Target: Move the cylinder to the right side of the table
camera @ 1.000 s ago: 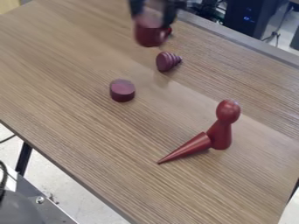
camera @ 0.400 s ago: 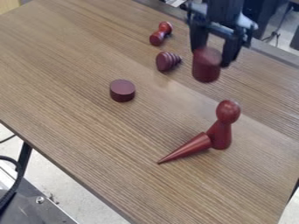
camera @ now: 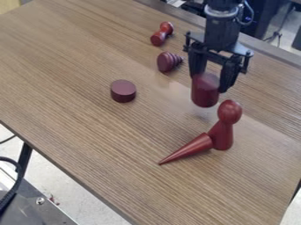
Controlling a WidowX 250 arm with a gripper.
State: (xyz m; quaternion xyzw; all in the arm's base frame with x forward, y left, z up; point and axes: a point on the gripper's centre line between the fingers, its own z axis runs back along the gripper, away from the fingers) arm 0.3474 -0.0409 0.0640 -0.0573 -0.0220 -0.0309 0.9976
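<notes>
Cylinder (camera: 204,96): clamped upright in the black gripper (camera: 208,83), held from two sides, over the wooden table (camera: 88,132), near the red pawn-shaped piece (camera: 223,134).

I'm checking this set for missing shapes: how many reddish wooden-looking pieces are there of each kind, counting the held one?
Cylinders: 2 (tall cylinder in the end effector, short cylinder)
Cones: 2 (smooth cone, ribbed cone)
Pawn-like figure: 1
Dumbbell-like piece: 1
Total: 6
</notes>
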